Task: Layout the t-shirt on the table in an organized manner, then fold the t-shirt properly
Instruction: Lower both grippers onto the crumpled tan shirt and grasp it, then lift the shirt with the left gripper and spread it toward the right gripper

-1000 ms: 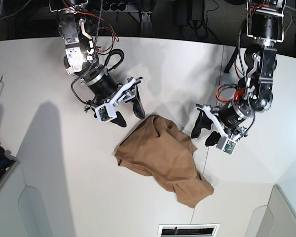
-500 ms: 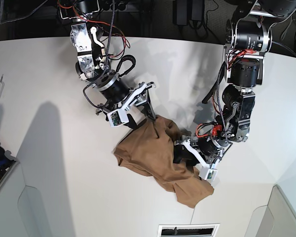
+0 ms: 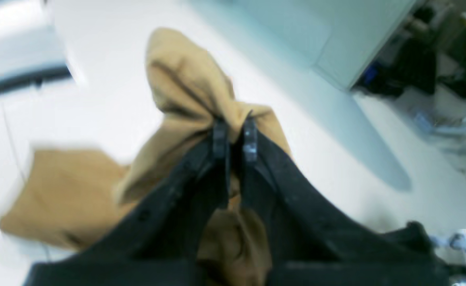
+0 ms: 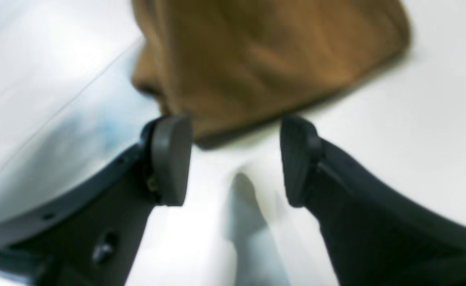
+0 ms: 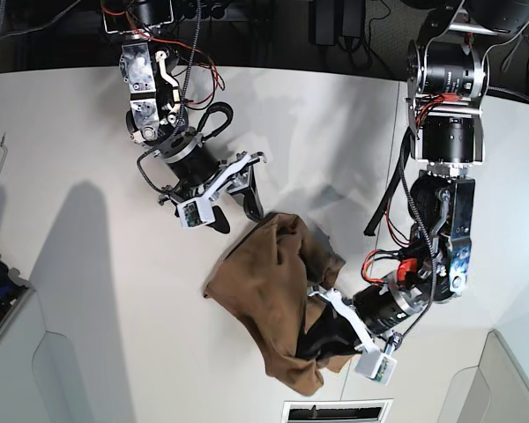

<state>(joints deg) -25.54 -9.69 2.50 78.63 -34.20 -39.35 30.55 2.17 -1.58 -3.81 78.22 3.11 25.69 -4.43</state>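
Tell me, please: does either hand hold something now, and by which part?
The left hand is shut on a bunched fold of the t-shirt; which part of the shirt it is cannot be told. The right hand is open, holding nothing.

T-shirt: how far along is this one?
Nothing is done: the t-shirt lies bunched on the table, neither spread nor folded. In hand: the left hand has pinched a fold; the right hand is open at its edge. Spreading and folding remain.
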